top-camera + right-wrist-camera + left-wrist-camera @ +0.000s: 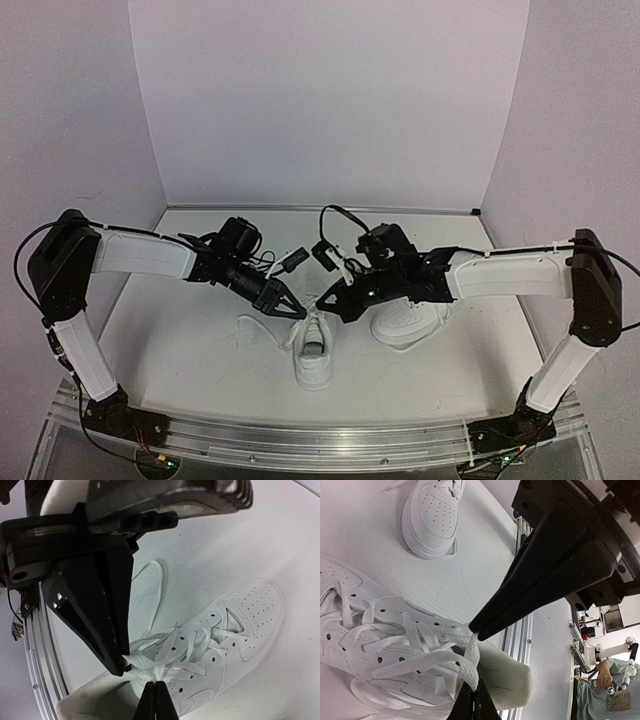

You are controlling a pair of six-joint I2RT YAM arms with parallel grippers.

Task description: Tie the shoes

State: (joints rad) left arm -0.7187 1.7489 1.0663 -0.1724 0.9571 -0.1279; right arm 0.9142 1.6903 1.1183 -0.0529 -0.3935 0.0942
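Left gripper point(297, 311), right gripper point(329, 301): closed, tip-to-tip.

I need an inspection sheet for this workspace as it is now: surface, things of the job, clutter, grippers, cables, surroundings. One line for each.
Surface: white table top, faint scratches.
Job's things: middle white low-top sneaker upright, not tied, one lace end trailing on the table; second white sneaker to its right, partly under the right arm.
Clutter: nothing seen.
Grippers: left gripper and right gripper both shut, each pinching the white flat lace above the middle sneaker, tips close together.
Cables: black cable loops above the right wrist, away from the laces.
Surroundings: plain pale walls; aluminium rail at the near edge.
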